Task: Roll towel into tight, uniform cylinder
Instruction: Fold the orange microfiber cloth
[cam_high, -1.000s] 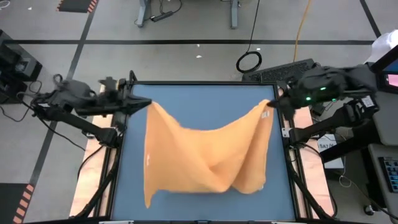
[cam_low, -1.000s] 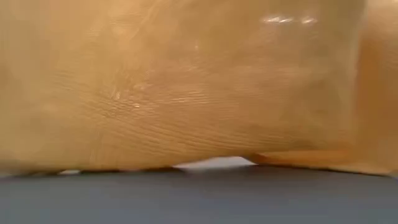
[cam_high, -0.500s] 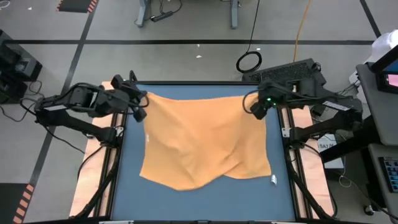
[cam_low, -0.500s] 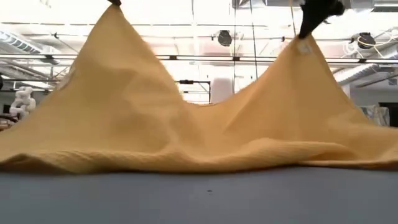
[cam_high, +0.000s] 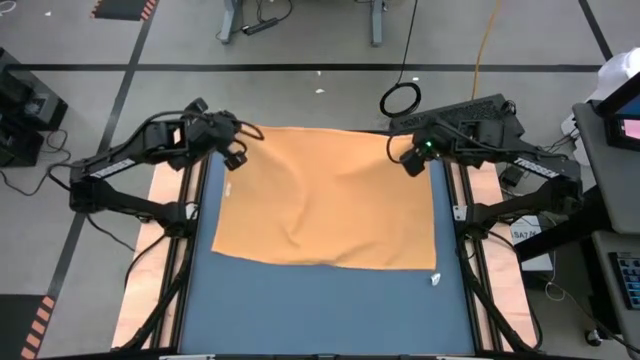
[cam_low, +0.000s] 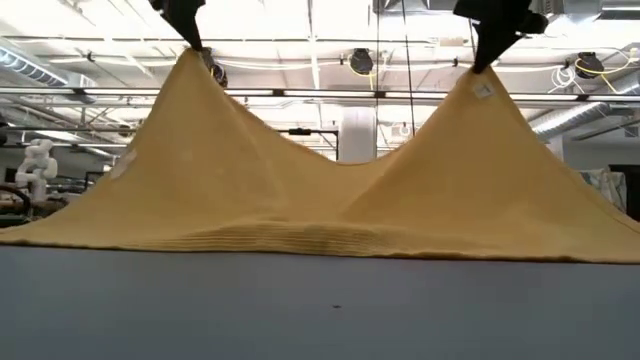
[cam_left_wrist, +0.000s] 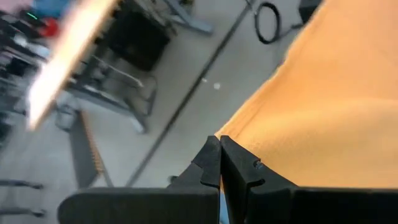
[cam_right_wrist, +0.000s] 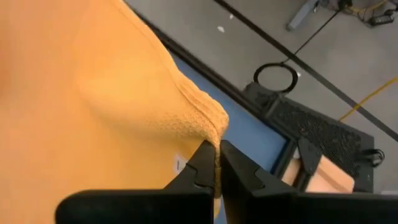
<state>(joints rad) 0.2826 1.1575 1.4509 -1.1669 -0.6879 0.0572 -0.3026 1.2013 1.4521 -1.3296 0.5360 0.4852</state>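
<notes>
high view: towel (cam_high: 325, 205) held up by two corners, orange-yellow, lightly creased

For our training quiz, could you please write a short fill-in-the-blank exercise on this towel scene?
1. Each gripper pinches one ____ of the towel.
2. The left gripper and the right gripper are both ____ on the fabric.
3. Between the two grips, the towel's top edge ____.
Answers: corner; shut; sags

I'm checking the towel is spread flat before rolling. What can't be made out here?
- Low view: the towel, held up at two corners, hides the table behind it, and both grippers are cut off by the top edge.
- High view: the towel covers the table beneath it, so any fold underneath stays unseen.
- Left wrist view: the room is blurred.
- High view: the white tag is too small to read.
</notes>
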